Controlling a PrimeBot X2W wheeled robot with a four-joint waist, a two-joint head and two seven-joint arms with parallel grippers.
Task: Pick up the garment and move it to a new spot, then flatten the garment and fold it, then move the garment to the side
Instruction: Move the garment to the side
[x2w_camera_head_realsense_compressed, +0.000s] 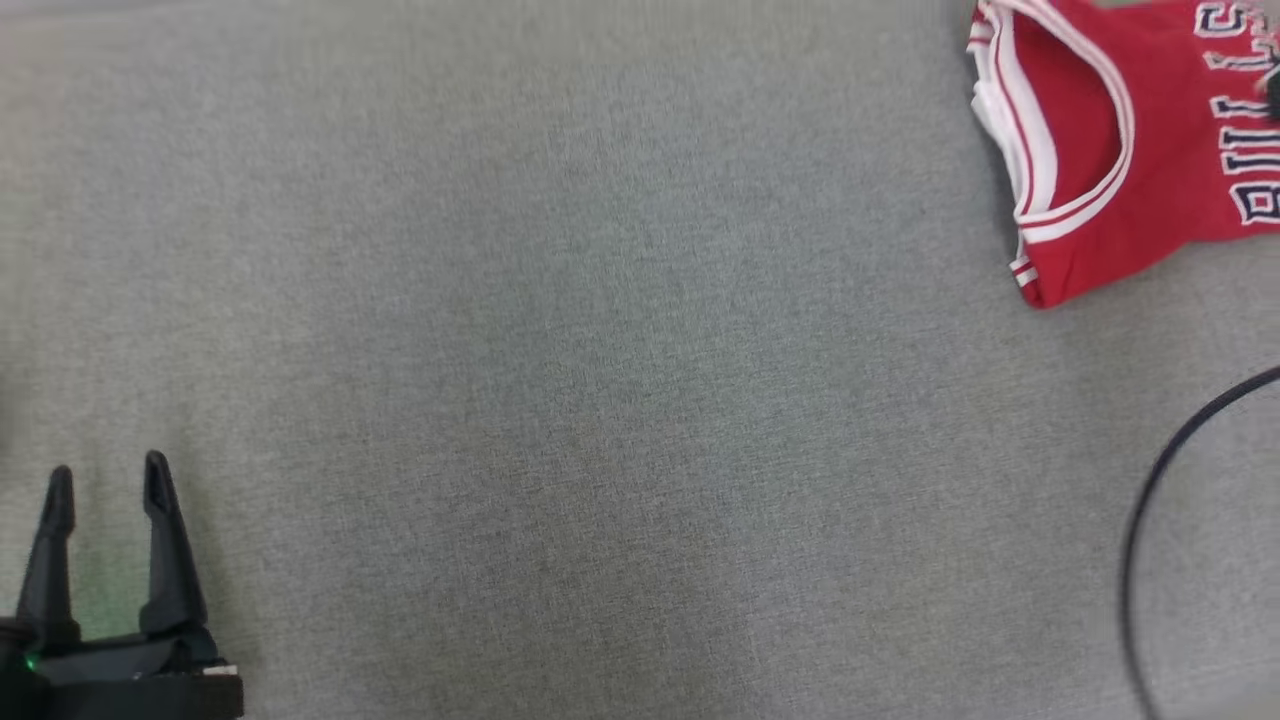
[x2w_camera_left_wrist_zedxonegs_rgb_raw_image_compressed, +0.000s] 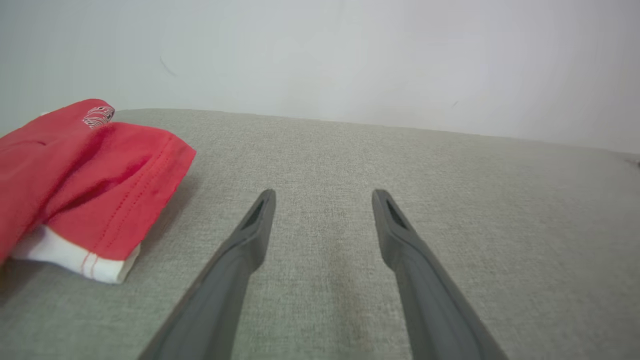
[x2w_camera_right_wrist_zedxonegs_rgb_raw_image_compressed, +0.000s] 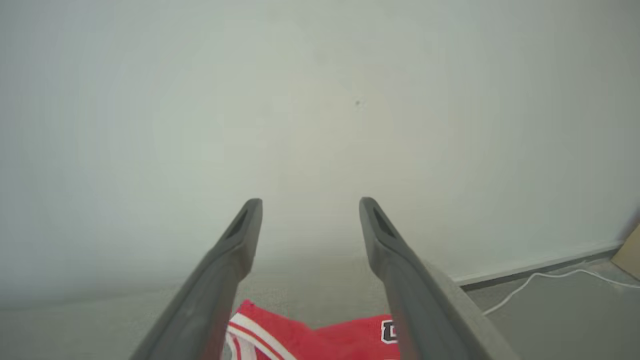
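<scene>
Red garment (x2w_camera_head_realsense_compressed: 1170, 230) shows its neckline in head view.

Head view down onto surface (x2w_camera_head_realsense_compressed: 600, 400), wrist views low, facing wall (x2w_camera_left_wrist_zedxonegs_rgb_raw_image_compressed: 350, 50), head and right wrist sharing garment (x2w_camera_head_realsense_compressed: 1150, 150)

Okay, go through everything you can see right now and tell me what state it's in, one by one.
red jersey: folded in layers, lying at the far right of the grey surface, not gripped.
left gripper: open, empty, well apart from the jersey.
right gripper: open, empty, the jersey below its fingers.
black cable: slack, curving at the right, ends out of frame.
</scene>
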